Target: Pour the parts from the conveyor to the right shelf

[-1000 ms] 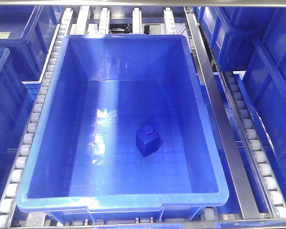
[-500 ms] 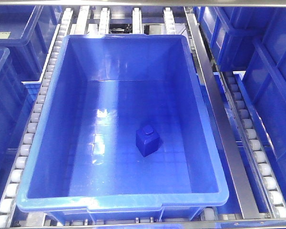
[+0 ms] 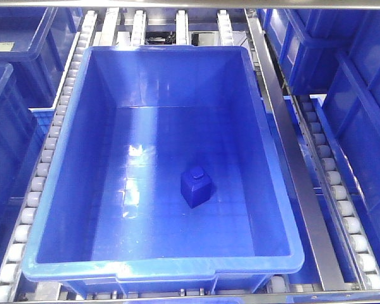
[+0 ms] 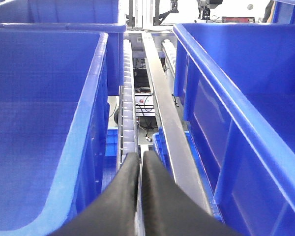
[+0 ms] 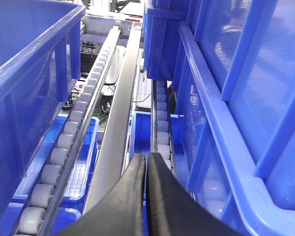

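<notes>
On the right shelf (image 3: 304,190), a lone blue part (image 3: 196,186) rests on the floor of a large blue tote (image 3: 158,269) seated on white rollers (image 3: 41,171), slightly right of centre and clear of every wall. Both claws are clenched on nothing: the left claw (image 4: 139,164) points down the gap beside a steel rail (image 4: 162,113), the right claw (image 5: 147,164) likewise between neighbouring totes. The conveyor is out of view. By appearances the pour is finished; only withdrawal seems left.
</notes>
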Robot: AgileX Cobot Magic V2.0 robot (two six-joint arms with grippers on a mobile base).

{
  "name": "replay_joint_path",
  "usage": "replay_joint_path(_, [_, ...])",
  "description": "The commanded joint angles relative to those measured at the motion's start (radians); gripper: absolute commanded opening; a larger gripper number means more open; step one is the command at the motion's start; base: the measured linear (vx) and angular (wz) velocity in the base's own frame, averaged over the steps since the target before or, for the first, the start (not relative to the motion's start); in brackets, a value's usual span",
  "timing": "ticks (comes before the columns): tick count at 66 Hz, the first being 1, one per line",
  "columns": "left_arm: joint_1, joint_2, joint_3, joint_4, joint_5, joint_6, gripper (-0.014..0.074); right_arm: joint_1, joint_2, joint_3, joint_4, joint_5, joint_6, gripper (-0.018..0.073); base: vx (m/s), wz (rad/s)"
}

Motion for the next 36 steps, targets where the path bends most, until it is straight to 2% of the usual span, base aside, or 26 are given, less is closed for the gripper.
replay_joint_path(1, [-0.002,0.015,-0.02,-0.008,-0.079,-0.008,-0.0006,-0.005,-0.013,0.008,0.0,-0.077,-0.004,-0.0009,0.0,0.0])
replay_joint_path(12, [0.034,0.015,-0.02,-0.008,-0.079,-0.008,-0.0006,-0.005,-0.013,0.008,0.0,-0.077,-0.004,-0.0009,0.0,0.0])
replay_joint_path(36, [0.034,0.015,-0.02,-0.008,-0.079,-0.008,-0.0006,-0.005,-0.013,0.008,0.0,-0.077,-0.004,-0.0009,0.0,0.0])
